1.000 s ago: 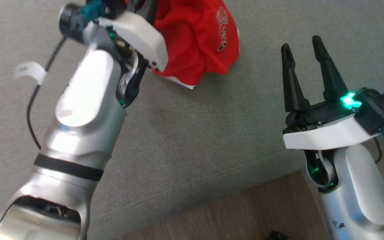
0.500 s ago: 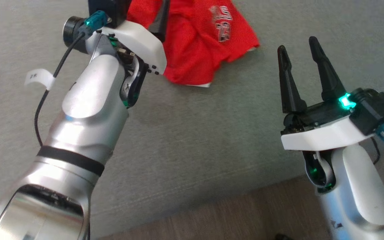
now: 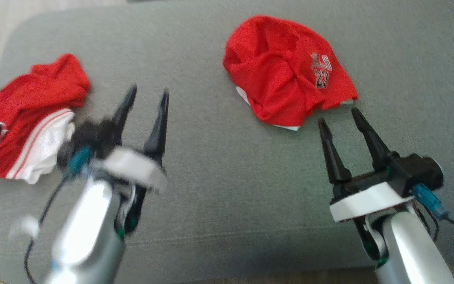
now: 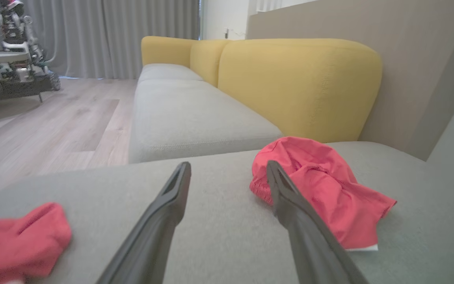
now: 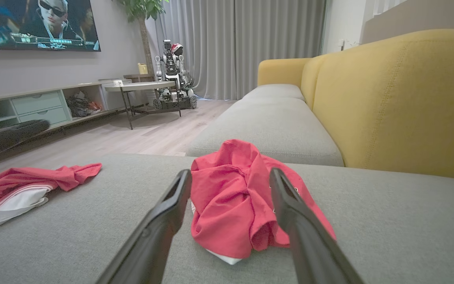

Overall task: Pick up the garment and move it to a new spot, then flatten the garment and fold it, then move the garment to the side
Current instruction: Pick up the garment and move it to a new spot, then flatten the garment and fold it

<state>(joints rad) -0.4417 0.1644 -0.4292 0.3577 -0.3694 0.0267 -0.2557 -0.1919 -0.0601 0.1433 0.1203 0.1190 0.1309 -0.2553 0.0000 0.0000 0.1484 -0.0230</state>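
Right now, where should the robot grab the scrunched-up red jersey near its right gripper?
Probably the bunched near edge of the red jersey, approached from the robot's side by the open right gripper facing it. The cloth humps up there, giving a fold to pinch.

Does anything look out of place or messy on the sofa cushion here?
The red garment lies in a crumpled heap on the grey cushion, not flat, ahead of the open right gripper. A second red and white garment sits bunched at the cushion's left edge, beside the open left gripper. Nothing looks damaged.
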